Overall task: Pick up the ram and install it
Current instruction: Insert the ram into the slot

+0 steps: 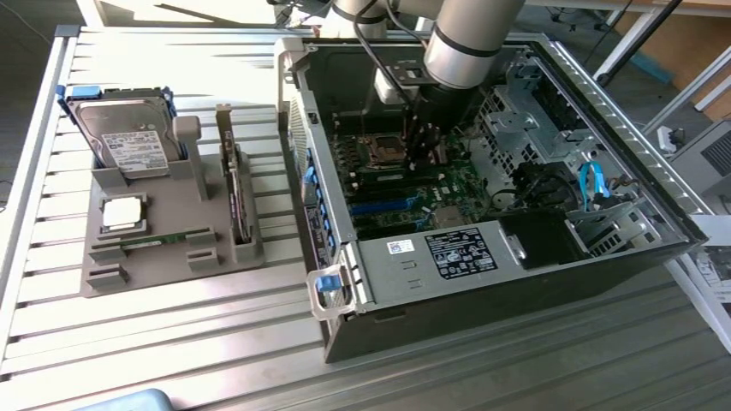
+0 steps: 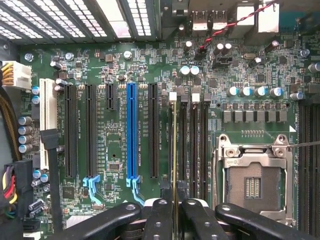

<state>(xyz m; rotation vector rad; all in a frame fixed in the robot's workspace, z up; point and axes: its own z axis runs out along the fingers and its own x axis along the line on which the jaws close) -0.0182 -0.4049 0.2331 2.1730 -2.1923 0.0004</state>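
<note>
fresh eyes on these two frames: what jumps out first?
First, the robot arm reaching down into the open computer case at the exterior view's right. In the wrist view, the fingers pinch the ram edge-on over the dark memory slots, beside the bare processor socket. At the exterior view's left, a grey tray holds a hard drive.

The counter (image 1: 171, 342) is a slatted metal surface. An open computer case (image 1: 457, 300) lies on its side directly on the slats. A grey parts holder (image 1: 160, 278) rests just beside the case, on the exterior view's left. A blue-grey object (image 1: 126, 401) sits at the counter edge, well apart from the case.
</note>
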